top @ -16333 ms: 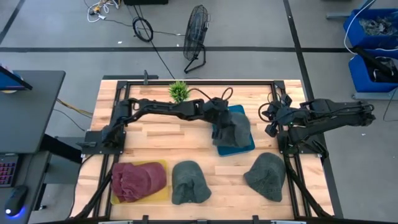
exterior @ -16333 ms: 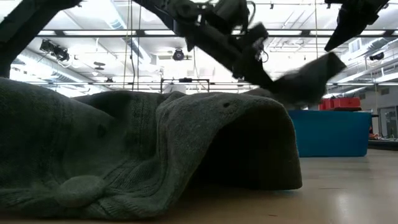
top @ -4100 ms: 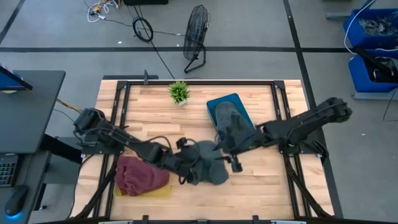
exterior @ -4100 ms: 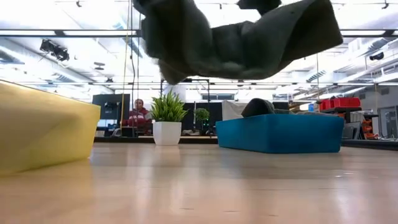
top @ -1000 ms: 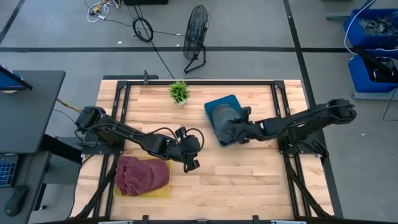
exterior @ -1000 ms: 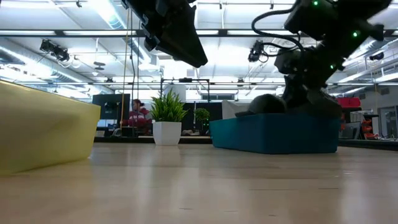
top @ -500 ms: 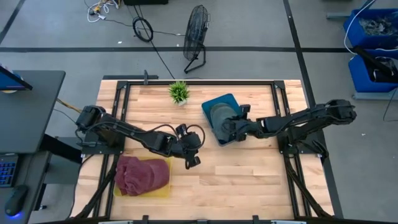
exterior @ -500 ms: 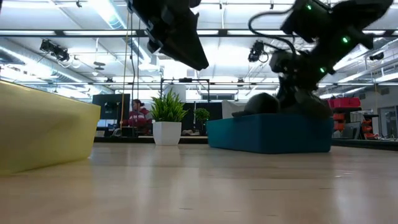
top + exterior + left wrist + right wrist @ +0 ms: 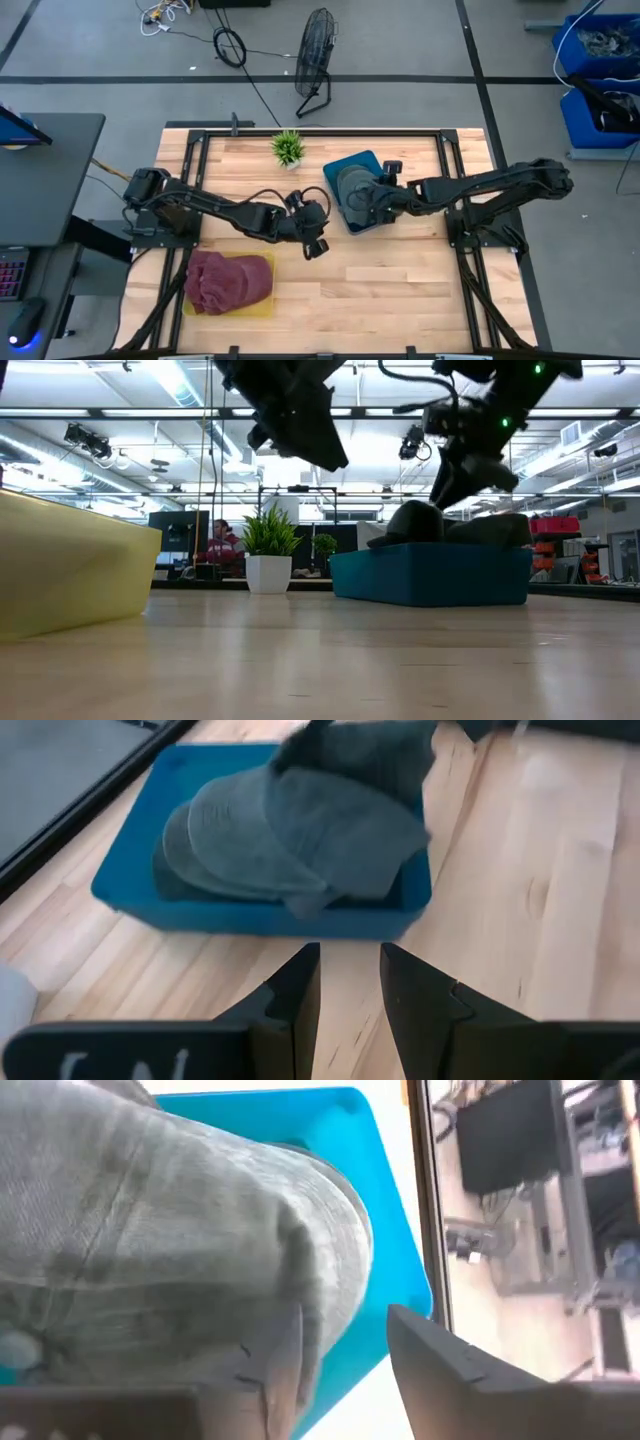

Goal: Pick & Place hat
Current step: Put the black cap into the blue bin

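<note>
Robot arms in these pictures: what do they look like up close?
Both are black and slim, built of jointed segments with thin black cables looping alongside. The left gripper and right gripper each end in two flat, dark, wedge-shaped fingers. Small green lights glow on the right arm.

No readable text, labels, brands, numbers or signs on anything in view, apart from bits of white lettering on the grippers.

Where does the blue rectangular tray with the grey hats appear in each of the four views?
High view: blue rectangular tray, table centre, right of the plant.
Low view: tray at right of centre.
Left wrist view: fills the upper left.
Right wrist view: tray rim behind the hats.
Shared landmark: grey hats piled in it.
</note>
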Tool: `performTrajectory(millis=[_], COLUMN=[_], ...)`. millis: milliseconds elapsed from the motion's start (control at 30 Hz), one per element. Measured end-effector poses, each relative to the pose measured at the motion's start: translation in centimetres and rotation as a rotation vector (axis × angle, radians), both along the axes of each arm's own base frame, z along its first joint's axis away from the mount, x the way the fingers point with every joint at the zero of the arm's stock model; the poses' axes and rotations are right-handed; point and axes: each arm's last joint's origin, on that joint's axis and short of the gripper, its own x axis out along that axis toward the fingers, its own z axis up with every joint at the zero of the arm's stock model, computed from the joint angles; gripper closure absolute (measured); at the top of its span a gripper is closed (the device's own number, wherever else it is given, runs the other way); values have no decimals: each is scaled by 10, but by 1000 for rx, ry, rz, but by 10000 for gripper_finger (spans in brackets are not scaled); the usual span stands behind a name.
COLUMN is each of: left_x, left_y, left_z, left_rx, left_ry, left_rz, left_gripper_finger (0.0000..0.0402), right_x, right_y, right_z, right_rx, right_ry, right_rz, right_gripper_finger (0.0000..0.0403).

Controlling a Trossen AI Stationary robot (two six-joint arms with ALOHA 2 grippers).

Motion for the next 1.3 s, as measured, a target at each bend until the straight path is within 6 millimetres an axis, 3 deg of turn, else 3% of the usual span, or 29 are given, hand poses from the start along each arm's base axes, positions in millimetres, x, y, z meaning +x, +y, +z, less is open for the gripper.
performTrajectory(millis=[167,300,467,567,833,1167,1300], left_x=[13,31,50,59,69,74,75], left_y=[6,14,20,27,52,97,102], left_z=[-3,-24,-56,-66,-96,-96,-95], left_rx=[-34,-61,-44,-65,-237,-347,-387], left_ry=[-77,-118,-135,-188,-175,-238,-229], left_rz=[5,16,21,47,71,146,99], left_gripper_finger=[296,328,392,395,396,396,396], right_x=[-2,-10,-23,-27,-26,-24,-25], right_y=[5,10,18,24,24,2,-7], right_z=[30,34,12,-10,-75,-83,-84], right_rx=[99,161,281,325,485,432,462], right_ry=[-53,-74,-77,-124,-338,-408,-399], right_rz=[-159,-277,-444,-488,-425,-538,-569], right_gripper_finger=[242,262,345,393,399,401,401])
